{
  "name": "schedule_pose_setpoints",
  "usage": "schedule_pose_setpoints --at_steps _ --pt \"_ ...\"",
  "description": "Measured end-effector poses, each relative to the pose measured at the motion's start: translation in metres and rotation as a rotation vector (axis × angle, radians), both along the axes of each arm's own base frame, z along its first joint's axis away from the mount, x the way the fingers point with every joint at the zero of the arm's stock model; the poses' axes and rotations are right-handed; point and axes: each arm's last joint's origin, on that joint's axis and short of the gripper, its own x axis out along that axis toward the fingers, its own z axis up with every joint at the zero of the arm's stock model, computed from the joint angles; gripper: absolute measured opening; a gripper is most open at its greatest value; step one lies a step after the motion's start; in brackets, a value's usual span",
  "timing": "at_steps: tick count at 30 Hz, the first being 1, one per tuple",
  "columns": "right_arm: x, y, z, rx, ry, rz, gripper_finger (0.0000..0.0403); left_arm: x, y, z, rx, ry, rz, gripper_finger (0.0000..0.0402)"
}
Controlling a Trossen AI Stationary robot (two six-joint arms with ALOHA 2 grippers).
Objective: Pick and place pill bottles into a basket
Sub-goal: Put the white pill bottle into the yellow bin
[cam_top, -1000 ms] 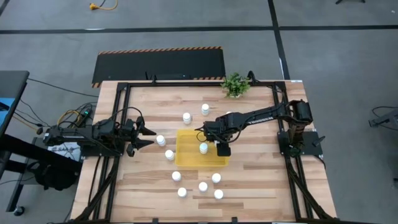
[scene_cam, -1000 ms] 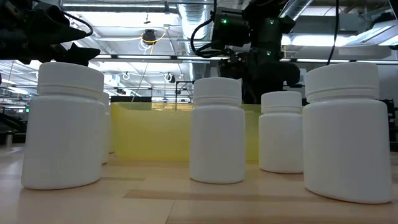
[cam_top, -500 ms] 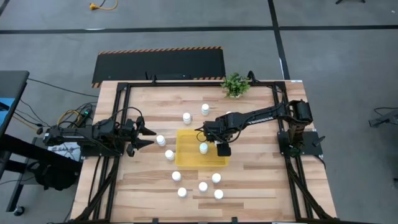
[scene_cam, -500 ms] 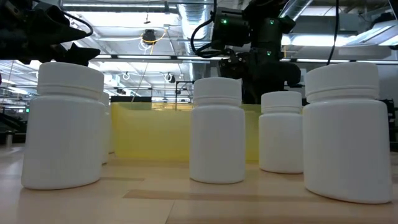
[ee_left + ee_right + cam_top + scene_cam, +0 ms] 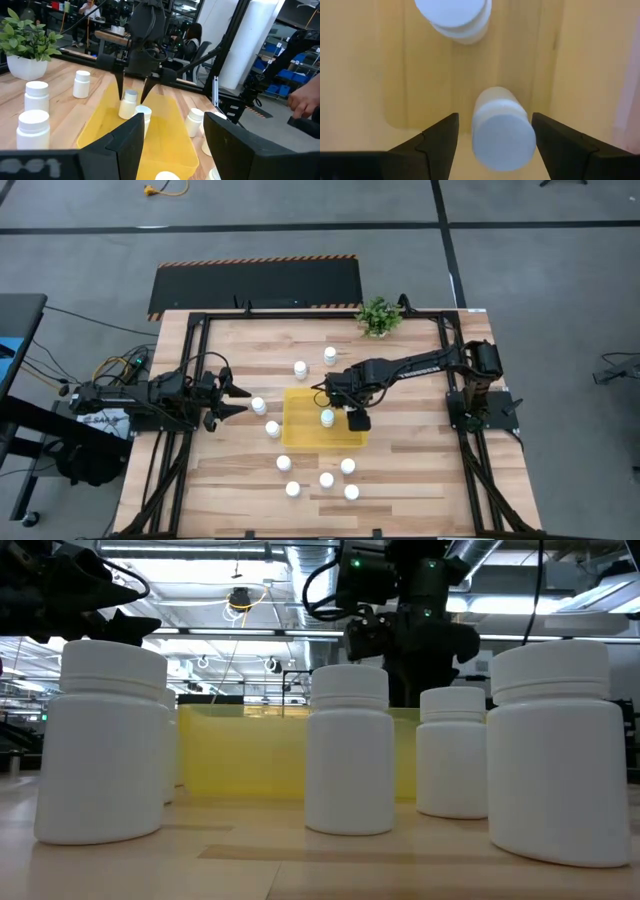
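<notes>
Right gripper (image 5: 327, 402) hovered over the yellow basket (image 5: 300, 430), fingers spread wide, pinching nothing. One pill bottle (image 5: 502, 127) stood upright in the basket directly beneath, between the open fingers but not touched. Other pill bottles (image 5: 320, 478) stood on the table (image 5: 420, 470) around the basket. Left gripper (image 5: 240, 400) waited near the table's left edge, fingers parted, empty.

No writing, label, brand, number or sign can be read on the bottles or the tray. The white bottles (image 5: 349, 750) show plain sides and plain caps, and the yellow tray (image 5: 300, 432) carries no print. The striped edge of the dark mat (image 5: 256, 285) beyond the table's far side is a pattern, not lettering.
</notes>
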Motion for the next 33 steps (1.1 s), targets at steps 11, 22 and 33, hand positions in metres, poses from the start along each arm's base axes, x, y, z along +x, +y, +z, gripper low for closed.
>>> schedule_pose_setpoints --at_steps 11,22,33 --pt "0.005 0.000 0.032 -0.008 0.028 0.034 0.0245 0.000 0.000 0.000 0.000 0.000 0.001 0.0194" --pt "0.004 -0.003 0.109 -0.179 0.035 -0.012 0.0231 0.000 -0.001 0.002 0.003 -0.020 -0.041 0.0194" --pt "0.003 -0.022 0.137 -0.292 -0.027 -0.285 0.0215 -0.001 -0.005 0.003 0.002 -0.030 -0.163 0.0194"
